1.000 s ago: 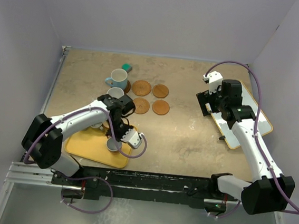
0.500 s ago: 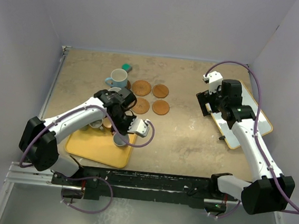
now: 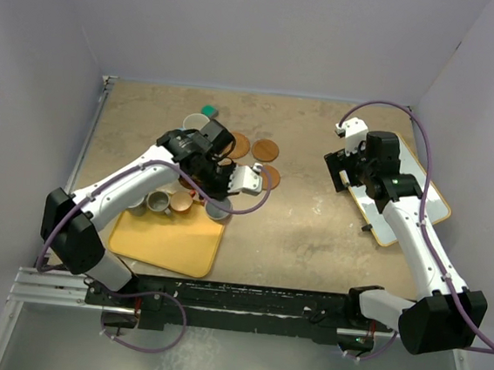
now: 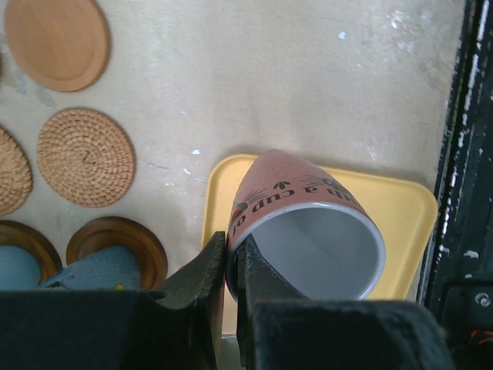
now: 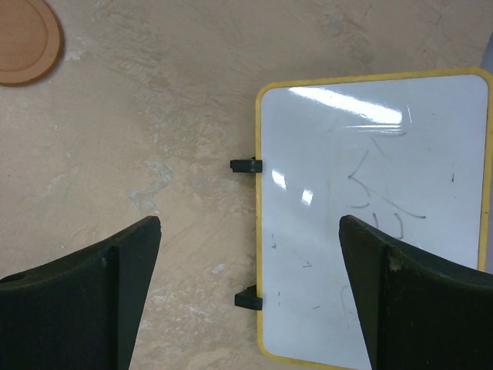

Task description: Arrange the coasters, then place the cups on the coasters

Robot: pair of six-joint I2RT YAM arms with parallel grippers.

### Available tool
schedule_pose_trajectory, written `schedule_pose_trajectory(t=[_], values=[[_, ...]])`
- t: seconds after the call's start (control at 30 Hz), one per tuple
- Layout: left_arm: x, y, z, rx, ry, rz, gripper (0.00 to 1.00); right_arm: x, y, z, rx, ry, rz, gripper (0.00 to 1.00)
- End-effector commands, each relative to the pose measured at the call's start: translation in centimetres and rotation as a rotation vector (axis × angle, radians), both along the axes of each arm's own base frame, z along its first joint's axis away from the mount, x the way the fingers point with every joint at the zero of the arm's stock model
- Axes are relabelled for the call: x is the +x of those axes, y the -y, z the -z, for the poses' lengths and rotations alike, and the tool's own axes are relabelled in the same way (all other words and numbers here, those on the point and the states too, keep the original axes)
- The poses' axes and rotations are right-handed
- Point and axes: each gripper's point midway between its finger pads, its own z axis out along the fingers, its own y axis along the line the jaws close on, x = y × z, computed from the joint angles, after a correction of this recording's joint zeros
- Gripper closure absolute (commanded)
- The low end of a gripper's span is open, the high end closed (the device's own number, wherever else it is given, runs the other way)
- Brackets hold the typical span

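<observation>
— Where does the robot have room to move?
— The sandy table (image 3: pixel 303 234) lies bare between the coasters (image 3: pixel 265 149) and the whiteboard (image 5: pixel 385 254). Walls close three sides, and a black rail (image 4: pixel 466 154) runs along the near edge.
— What crowds the left arm?
— Under it is the yellow tray (image 4: pixel 400 212), with three small mugs (image 3: pixel 156 201) at its far edge. Beyond the tray are a bluish mug (image 4: pixel 19 268) on a dark coaster (image 4: pixel 35 235), two woven coasters (image 4: pixel 85 158) and a smooth orange coaster (image 4: pixel 55 38).
— And its grippers?
— The left gripper (image 4: pixel 231 258) pinches the rim of a pink mug (image 4: pixel 293 193), lettered outside and white inside, tilted above the tray's corner. The right gripper (image 5: pixel 246 223) is spread wide and empty over the whiteboard's edge.
</observation>
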Motion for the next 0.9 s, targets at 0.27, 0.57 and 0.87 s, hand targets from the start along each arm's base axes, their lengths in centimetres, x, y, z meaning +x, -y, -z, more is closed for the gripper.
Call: schedule_pose_trajectory(t=[0.27,0.57,0.87], values=[[8.7,1.0,-5.2,-0.142,0.070,-0.361,0.97,0.4,0.1,-1.0,-0.004,0.037,-0.002,0.00],[14.2,-1.0,-5.9,-0.192,0.080,-0.579,0.97,0.4,0.1,-1.0,-0.006,0.035,-0.001,0.00],[17.8,-1.4,-5.2,-0.175,0.074,-0.680,0.97,0.4,0.2,-0.9,-0.008,0.033,-0.001,0.00]])
